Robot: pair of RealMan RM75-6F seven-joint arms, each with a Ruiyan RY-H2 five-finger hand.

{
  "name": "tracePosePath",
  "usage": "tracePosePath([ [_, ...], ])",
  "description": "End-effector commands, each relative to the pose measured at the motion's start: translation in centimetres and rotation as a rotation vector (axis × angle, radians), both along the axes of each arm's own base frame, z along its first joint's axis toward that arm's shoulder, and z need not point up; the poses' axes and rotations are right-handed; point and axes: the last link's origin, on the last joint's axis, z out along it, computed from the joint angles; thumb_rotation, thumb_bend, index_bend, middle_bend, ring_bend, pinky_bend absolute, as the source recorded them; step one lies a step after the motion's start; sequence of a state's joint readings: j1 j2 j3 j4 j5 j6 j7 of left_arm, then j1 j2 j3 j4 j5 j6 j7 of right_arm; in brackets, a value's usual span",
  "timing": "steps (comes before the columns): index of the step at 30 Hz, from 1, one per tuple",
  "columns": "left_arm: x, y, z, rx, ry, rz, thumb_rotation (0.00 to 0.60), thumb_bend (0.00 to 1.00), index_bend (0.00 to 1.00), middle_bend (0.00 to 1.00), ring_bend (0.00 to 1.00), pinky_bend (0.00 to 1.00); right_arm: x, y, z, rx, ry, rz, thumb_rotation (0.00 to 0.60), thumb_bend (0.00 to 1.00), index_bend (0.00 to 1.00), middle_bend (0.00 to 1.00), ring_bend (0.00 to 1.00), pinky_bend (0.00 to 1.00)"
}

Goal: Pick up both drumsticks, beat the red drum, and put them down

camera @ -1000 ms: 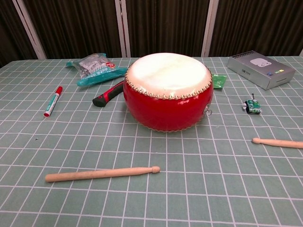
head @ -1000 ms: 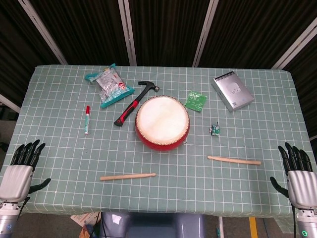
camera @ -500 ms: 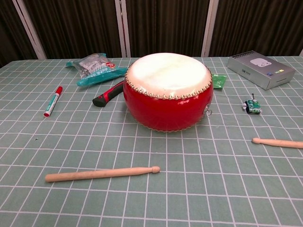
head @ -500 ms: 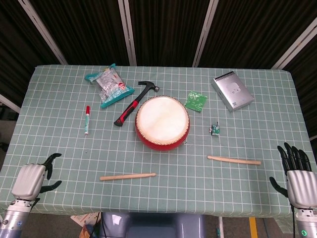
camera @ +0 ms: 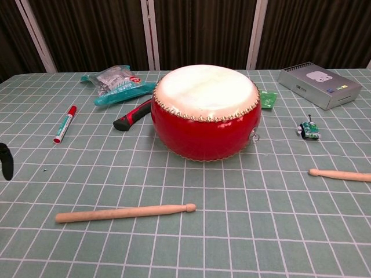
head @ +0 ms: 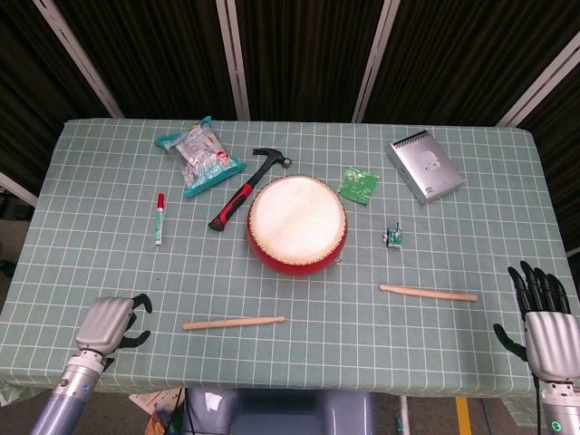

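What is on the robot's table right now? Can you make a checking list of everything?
Surface: table under a green checked cloth, flat.
Job's things: red drum upright at the middle; left drumstick and right drumstick lying flat on the cloth in front of it, neither one held.
Clutter: hammer near the drum's far left; red marker; snack bag; green packet; silver box; small toy.
Hands: left hand over the near left edge, holding nothing, beside the left drumstick; right hand at the near right corner, fingers apart, empty.
Cables: nothing seen.
Surroundings: dark curtain behind.
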State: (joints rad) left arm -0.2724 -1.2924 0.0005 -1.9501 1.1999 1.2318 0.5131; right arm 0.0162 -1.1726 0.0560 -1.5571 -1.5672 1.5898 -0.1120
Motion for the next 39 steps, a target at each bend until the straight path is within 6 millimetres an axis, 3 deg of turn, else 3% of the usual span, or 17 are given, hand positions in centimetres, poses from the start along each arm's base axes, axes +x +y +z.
tracePosePath([
  [1, 1.9, 1.1, -2.1, -0.035, -0.011, 0.000, 0.600, 0.20, 0.46, 1.00, 1.00, 1.00, 0.0, 0.0, 0.0, 0.001, -0.002, 0.001, 0.600, 0.26, 0.00, 0.00, 0.00, 0.08],
  [16, 5.5, 2.8, -7.7, -0.075, 0.000, 0.035, 0.600, 0.23, 0.45, 1.00, 1.00, 1.00, 0.0, 0.0, 0.1, 0.003, -0.010, 0.006, 0.600, 0.26, 0.00, 0.00, 0.00, 0.08],
  [30, 6.0, 3.2, -9.9, -0.105, 0.006, 0.063, 0.600, 0.24, 0.46, 1.00, 1.00, 1.00, 0.0, 0.0, 0.1, 0.002, -0.015, 0.006, 0.600, 0.26, 0.00, 0.00, 0.00, 0.08],
  [39, 6.7, 2.9, -10.1, -0.104, -0.023, 0.051, 0.600, 0.24, 0.45, 1.00, 1.00, 1.00, 0.0, 0.0, 0.1, -0.001, -0.013, 0.008, 0.600, 0.26, 0.00, 0.00, 0.00, 0.08],
])
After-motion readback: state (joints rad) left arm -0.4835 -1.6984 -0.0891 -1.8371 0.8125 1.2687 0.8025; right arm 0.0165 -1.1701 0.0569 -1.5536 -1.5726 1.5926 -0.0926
